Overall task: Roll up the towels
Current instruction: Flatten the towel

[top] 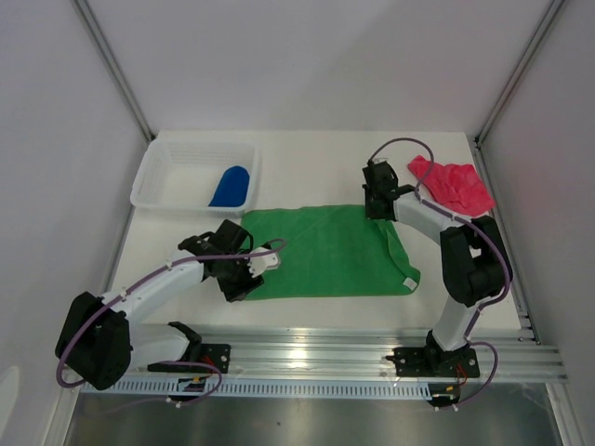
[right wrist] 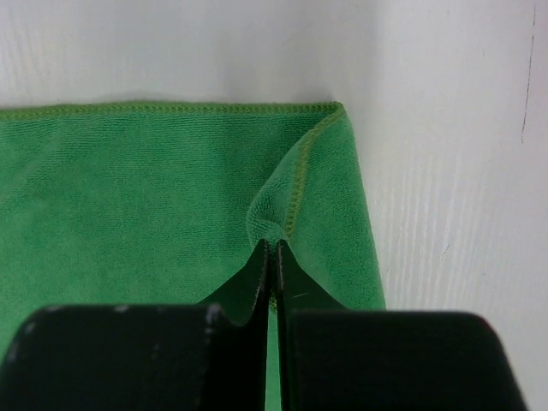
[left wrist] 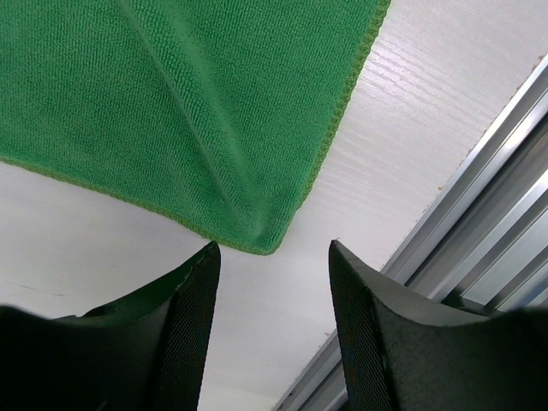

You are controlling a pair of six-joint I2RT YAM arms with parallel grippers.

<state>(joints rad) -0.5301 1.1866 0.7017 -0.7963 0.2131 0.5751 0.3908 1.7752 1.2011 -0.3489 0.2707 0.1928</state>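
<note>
White worktop [top: 316, 167] with pale walls on three sides and a metal rail [top: 372, 358] along the near edge, where both arms are mounted.

From the overhead camera I see the green towel [top: 325, 251] spread nearly flat at the centre of the worktop. Its right side is slightly rumpled.

At about ten o'clock from it stands a white mesh basket [top: 153, 172], with the blue towel [top: 231, 186] lying inside at the basket's right end. At about two o'clock, well apart from the basket, the pink-red towel [top: 453, 184] lies in a loose heap near the right wall.

The left fingers [top: 240, 283] are at the green towel's eight o'clock corner. Through the left wrist camera they [left wrist: 272, 247] stand released, with a clear gap between them. The corner of the towel [left wrist: 171, 111] lies just ahead of that gap, at twelve o'clock from the tips. They hold nothing, and I cannot tell whether they touch the worktop.

The right fingers [top: 381, 214] are at the towel's one o'clock corner. Through the right wrist camera they [right wrist: 272, 255] are clenched together on a small raised fold of the green cloth [right wrist: 128, 197]. The fold is pinched up just inside the stitched right edge, and the corner of the towel lies beyond it at twelve o'clock.
</note>
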